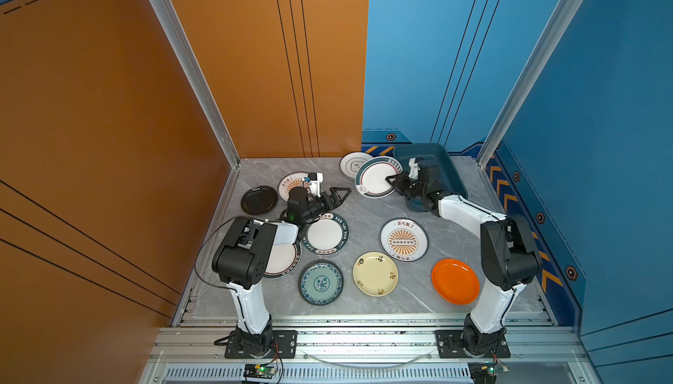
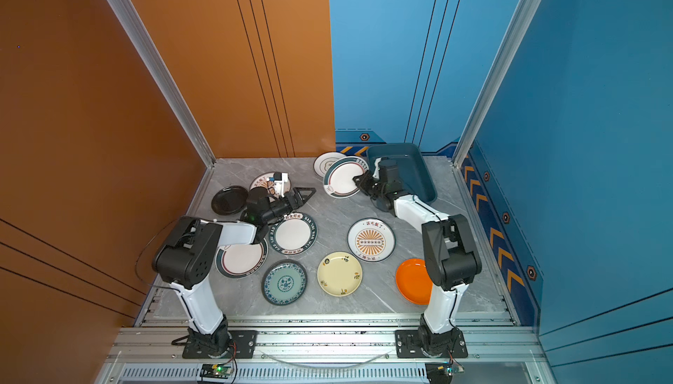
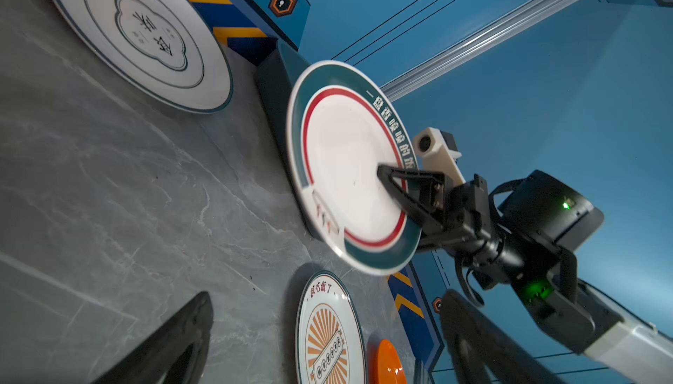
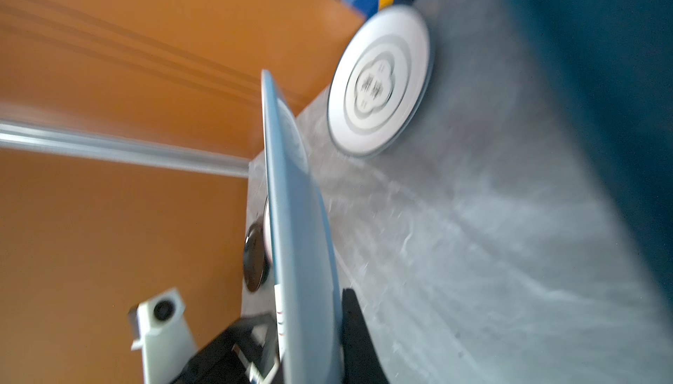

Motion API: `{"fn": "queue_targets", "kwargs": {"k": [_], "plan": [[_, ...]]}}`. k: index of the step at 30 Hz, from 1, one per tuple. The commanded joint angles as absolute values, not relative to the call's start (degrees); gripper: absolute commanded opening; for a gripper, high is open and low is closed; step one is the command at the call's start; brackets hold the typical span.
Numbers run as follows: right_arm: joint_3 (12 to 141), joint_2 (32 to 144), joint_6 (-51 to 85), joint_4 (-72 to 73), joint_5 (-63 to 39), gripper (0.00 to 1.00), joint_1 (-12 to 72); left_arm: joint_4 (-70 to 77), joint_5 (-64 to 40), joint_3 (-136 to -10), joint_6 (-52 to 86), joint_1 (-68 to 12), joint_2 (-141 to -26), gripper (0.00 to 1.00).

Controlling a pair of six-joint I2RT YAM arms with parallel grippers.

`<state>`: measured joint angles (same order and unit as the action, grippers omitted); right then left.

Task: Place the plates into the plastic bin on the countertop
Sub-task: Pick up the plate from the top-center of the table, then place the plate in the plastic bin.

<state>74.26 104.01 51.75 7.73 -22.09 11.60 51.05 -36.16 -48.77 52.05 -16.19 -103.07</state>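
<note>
Left end effector (image 1: 341, 195) hangs empty, jaws apart; right end effector (image 1: 390, 179) clamps the green-rimmed plate (image 1: 374, 177) by its edge, tilted, probably to clear the plastic bin (image 1: 455, 176) wall.

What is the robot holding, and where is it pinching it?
The right pincer pinches the green-rimmed white plate by its rim, on the side toward the plastic bin. The left pincer is open, holding nothing.

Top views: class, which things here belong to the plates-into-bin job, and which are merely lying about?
Job: plastic bin, green-rimmed plate in right gripper, black plate, orange plate, cream plate, teal floral plate.
Lying about: black cable, front circuit board.
</note>
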Motion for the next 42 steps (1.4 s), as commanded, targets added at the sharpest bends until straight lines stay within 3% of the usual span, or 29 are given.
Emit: {"fn": "queue_targets", "kwargs": {"k": [1, 7, 14, 30, 38, 42], "plan": [[82.6, 101.5, 43.6, -3.6, -14.8, 0.00, 6.6, 37.9, -32.7, -48.7, 40.1, -16.6, -96.0, 0.98], [99.4, 113.4, 39.4, -16.0, -14.1, 0.00, -0.6, 18.8, -21.2, -49.0, 26.0, -19.4, -84.8, 0.98], [114.0, 127.5, 41.1, -19.4, -17.5, 0.00, -1.9, 14.0, -17.0, -47.2, 24.5, -19.3, -78.5, 0.98], [118.9, 138.9, 44.5, -21.4, -16.6, 0.01, -1.2, 12.7, -18.5, -44.8, 24.6, -20.1, -75.3, 0.98], [121.3, 142.2, 43.5, -24.7, -13.4, 0.19, -0.6, 11.8, -18.4, -45.2, 25.1, -21.4, -75.1, 0.98], [125.0, 144.0, 41.2, -29.2, -10.7, 0.33, -0.3, 8.7, -18.9, -46.4, 20.8, -22.7, -74.7, 0.98]]}}
